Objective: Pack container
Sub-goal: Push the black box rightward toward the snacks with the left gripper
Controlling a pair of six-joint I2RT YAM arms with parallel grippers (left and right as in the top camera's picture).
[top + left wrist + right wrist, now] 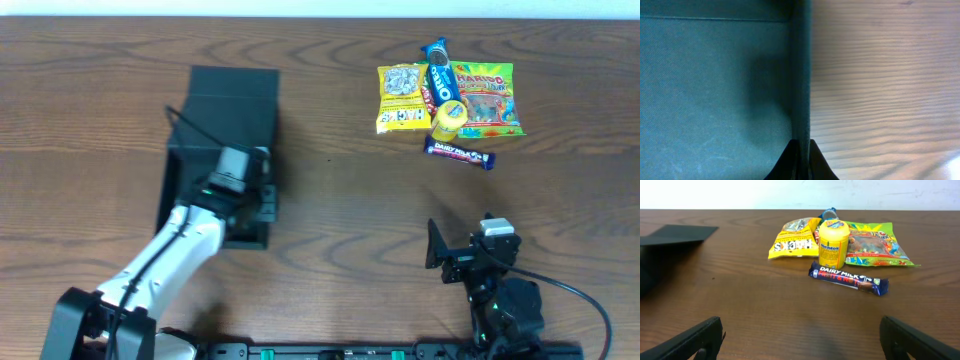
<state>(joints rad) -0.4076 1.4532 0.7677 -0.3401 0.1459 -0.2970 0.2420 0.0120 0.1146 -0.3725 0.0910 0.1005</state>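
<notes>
The container (235, 95) sits left of centre, long axis up-frame, with the left gripper (801, 152) pinched shut on its right wall. The right gripper (805, 347), wide open and empty, lies nearer the Dairy Milk bar (848, 279), upper right.

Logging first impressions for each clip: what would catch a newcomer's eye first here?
The dark container at the table's left, one side wall pinched between the left fingers. Then the bright snack heap at the far right, with a yellow Mentos tub and Dairy Milk bar nearest the open, empty right fingers.
</notes>
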